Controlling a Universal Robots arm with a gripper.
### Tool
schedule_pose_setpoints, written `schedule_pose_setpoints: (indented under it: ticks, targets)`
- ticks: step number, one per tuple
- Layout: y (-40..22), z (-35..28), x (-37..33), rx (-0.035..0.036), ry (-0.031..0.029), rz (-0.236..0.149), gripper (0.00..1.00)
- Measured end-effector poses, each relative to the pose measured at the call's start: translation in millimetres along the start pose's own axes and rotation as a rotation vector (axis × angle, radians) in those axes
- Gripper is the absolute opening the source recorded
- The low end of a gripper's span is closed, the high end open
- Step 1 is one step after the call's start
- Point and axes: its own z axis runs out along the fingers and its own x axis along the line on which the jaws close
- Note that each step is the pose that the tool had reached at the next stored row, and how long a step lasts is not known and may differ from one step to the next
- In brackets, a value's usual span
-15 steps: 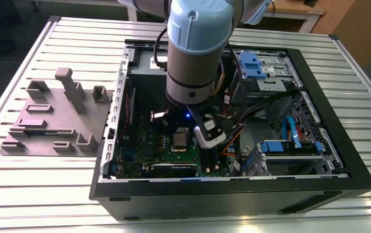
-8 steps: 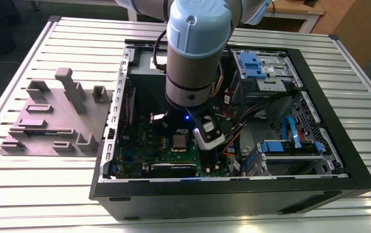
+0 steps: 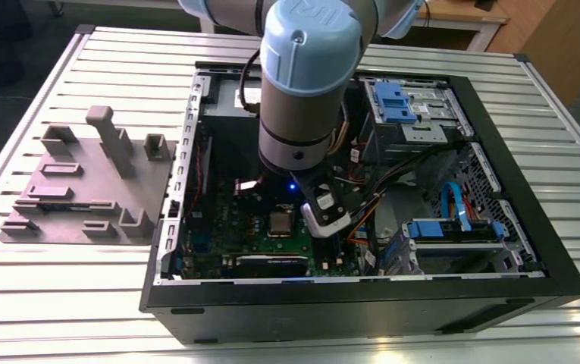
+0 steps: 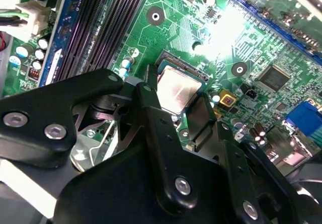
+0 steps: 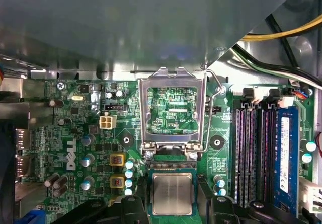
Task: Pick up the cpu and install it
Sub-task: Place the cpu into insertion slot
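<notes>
Exterior view: the arm (image 3: 305,83) is cut off at the picture's twelve-o'clock edge. It masks the middle of the case (image 3: 371,292) and much of the green board (image 3: 254,246). The cpu (image 3: 281,221), at six o'clock of the wrist, is too small for its seating to be judged.

Second wrist view: the black fingers (image 4: 151,113) of the gripper (image 4: 176,90) cover the chip's nearer edge and the socket around it. Contact with the chip cannot be determined. A patch of board beyond is washed out white.

First wrist view: the chip's nearer edge is just inside the picture's edge. A blurred grey housing (image 5: 126,22) hides the board beyond the raised socket frame (image 5: 172,78).
</notes>
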Motion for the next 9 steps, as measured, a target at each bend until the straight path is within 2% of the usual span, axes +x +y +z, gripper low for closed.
schedule_pose_setpoints:
  ticks: [9]
  targets:
    - [-0.3, 4.7, 0.0, 0.0008, 0.0004, 0.005, 0.47]
